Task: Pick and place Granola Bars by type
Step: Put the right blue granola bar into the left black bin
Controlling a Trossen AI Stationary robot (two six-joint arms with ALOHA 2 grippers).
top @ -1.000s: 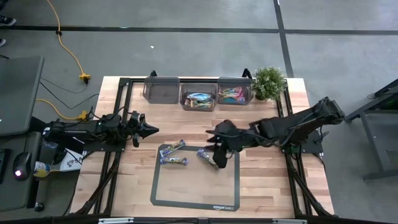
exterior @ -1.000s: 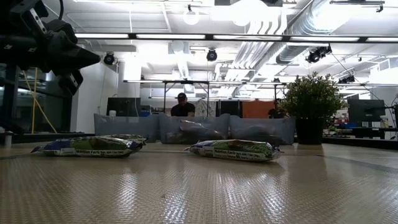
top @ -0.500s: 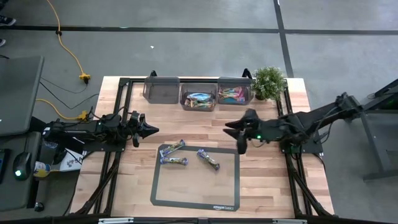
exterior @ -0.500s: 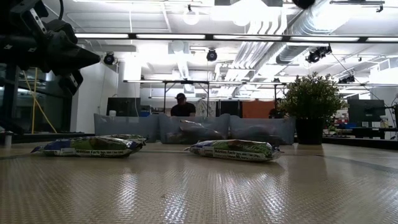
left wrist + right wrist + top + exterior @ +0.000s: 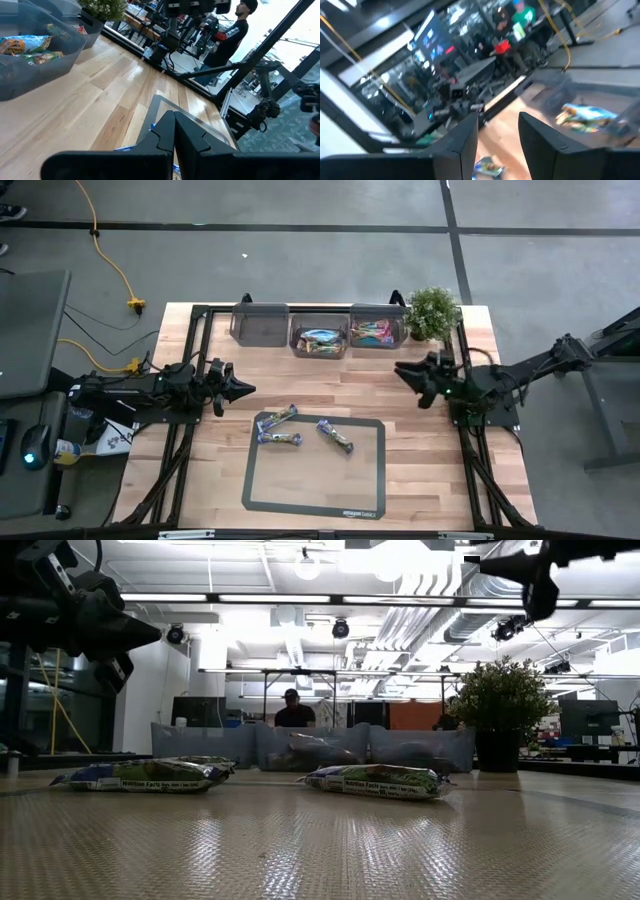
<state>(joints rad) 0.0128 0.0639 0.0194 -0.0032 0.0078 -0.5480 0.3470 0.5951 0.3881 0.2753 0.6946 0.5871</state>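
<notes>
On the near part of the tabletop (image 5: 420, 470) lies a grey mat (image 5: 313, 485) with a dark border, and three granola bars (image 5: 335, 436) rest on its far half: one in the middle, lying at a slant, and two close together at the mat's far left corner, one of those reaching over the border. From table height two of these bars (image 5: 375, 781) lie flat in shiny purple and green wrappers with dark print on a pale strip. To the left of the mat the left gripper (image 5: 243, 389) hangs above the wood, its jaws pressed together on nothing and pointing toward the mat. To the right of the mat and farther back, the right gripper (image 5: 402, 367) hovers in the air with its jaws apart and empty. Beyond the mat, along the far edge, stand three clear bins (image 5: 259, 327) in a row: the left one shows no bars, the middle bin (image 5: 297, 346) holds blue-wrapped bars, the right bin (image 5: 400, 332) pink and multicoloured ones. A potted plant (image 5: 432, 311) stands just right of that row. Behind the table a person (image 5: 293, 711) is seen.
</notes>
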